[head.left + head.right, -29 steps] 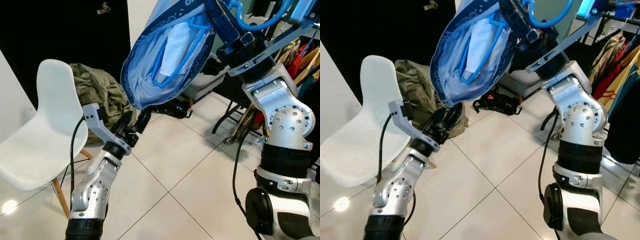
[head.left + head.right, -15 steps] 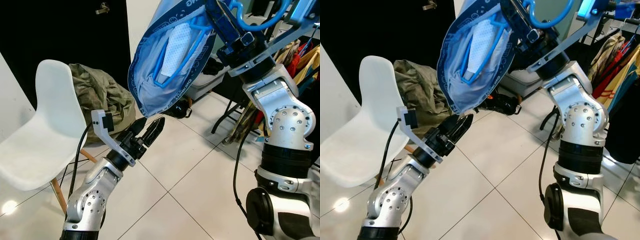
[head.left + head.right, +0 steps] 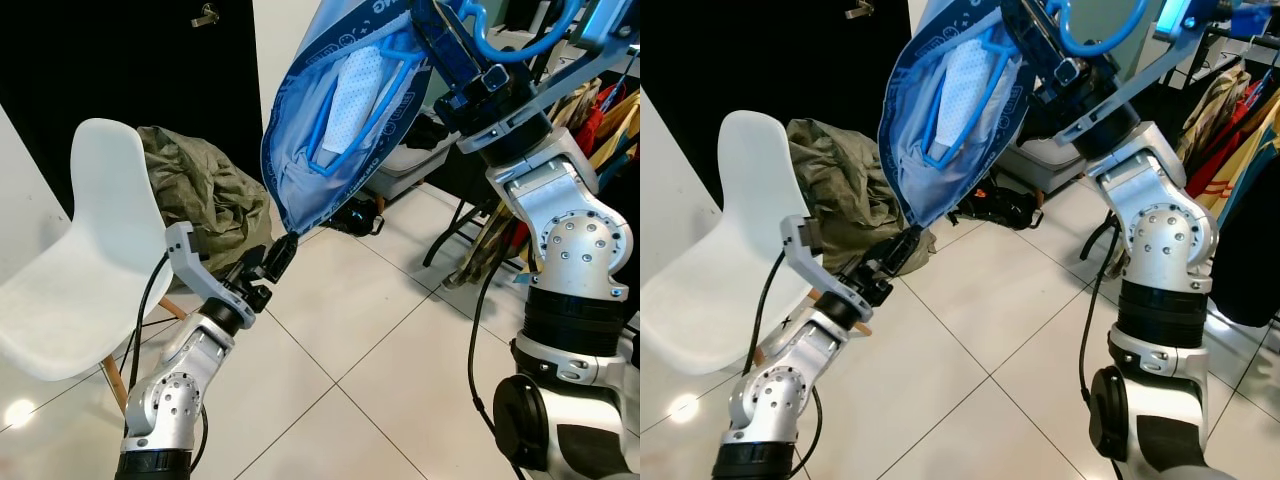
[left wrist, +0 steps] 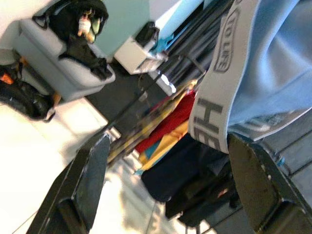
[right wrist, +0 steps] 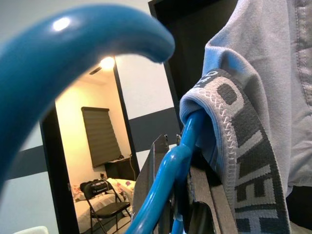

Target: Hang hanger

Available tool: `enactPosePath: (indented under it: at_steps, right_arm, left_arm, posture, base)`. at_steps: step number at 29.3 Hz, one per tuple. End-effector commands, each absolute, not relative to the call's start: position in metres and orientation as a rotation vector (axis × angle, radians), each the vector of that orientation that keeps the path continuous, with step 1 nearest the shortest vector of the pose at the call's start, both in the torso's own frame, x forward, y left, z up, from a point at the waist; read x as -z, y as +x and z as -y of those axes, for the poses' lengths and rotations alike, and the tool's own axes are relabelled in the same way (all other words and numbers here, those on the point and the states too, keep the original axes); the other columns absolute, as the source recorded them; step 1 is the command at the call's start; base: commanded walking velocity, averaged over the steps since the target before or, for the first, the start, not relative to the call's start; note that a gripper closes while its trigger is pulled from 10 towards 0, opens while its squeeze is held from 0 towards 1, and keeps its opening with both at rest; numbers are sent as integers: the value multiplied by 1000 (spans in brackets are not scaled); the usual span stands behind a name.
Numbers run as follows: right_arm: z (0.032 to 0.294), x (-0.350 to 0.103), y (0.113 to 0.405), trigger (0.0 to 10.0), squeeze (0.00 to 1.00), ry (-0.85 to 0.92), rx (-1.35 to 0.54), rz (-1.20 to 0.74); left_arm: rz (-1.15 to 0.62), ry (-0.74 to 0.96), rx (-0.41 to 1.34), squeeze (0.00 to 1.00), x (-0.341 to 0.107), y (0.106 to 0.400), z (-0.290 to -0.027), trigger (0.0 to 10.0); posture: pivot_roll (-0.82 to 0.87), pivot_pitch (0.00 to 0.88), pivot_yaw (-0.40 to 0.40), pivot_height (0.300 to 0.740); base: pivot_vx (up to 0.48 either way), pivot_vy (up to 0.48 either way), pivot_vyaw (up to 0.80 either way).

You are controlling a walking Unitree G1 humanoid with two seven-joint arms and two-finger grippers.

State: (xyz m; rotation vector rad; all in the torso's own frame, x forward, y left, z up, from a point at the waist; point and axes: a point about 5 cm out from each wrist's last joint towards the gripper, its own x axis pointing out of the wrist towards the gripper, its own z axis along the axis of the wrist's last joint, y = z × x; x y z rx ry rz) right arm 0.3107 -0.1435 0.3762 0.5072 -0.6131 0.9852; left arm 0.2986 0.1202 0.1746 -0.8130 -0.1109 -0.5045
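Left gripper [image 3: 281,250] now under garment [image 3: 340,110].

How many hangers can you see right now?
1: a blue hanger inside the blue garment, held up by the right claw. Others may hang hidden on the rack.

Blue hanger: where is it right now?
The blue hanger is up high in the right hand, inside the hanging blue garment, above the left hand.
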Motion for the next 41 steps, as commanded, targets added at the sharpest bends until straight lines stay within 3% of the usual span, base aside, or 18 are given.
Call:
enactPosePath:
  at_steps: [1,3,4,5,6,12,13,14,15,39,41]
  right_arm:
    - [143,-379,307,10000,0,499,-1004,625]
    - [142,-378,307,10000,0,498,-1004,624]
    - [142,-378,307,10000,0,498,-1004,623]
    - [142,-378,307,10000,0,498,-1004,623]
    - [142,-378,307,10000,0,498,-1004,622]
    - [141,-377,307,10000,0,497,-1005,620]
    - [141,-377,307,10000,0,496,-1005,620]
    - [141,-377,307,10000,0,496,-1005,620]
    - [140,-377,307,10000,0,497,-1005,621]
    - [138,-378,305,10000,0,492,-1012,625]
    - [134,-369,312,10000,0,411,-947,578]
  left_arm:
    - [134,-839,521,1000,-182,298,-119,10000]
    - [142,-842,527,1000,-186,298,-118,10000]
    - [142,-840,527,286,-186,298,-118,10000]
    - [142,-840,527,286,-186,298,-118,10000]
    - [142,-834,530,0,-188,299,-116,10000]
    - [143,-810,564,0,-194,298,-110,10000]
    - [136,-801,578,0,-194,297,-107,6941]
    - [129,-795,587,0,-194,297,-106,6941]
    - [122,-793,586,0,-193,296,-105,0]
    - [89,-734,522,0,-190,302,-106,0]
    - [119,-727,513,0,-198,304,-110,0]
  posture:
    - [-43,98,9,740]
    - [-44,99,8,740]
    - [-44,99,8,740]
    - [-44,99,8,740]
    - [-44,99,8,740]
    - [-44,99,8,740]
    - [-44,99,8,740]
    - [-44,99,8,740]
    - [-44,99,9,740]
    - [-48,92,14,740]
    - [-48,92,13,740]
  base:
    - [0,0,0]
    - [0,0,0]
    - [0,0,0]
    - [0,0,0]
    - [0,0,0]
    - [0,0,0]
    - [0,0,0]
    - [0,0,0]
    - [0,0,0]
    - [0,0,0]
    - [0,0,0]
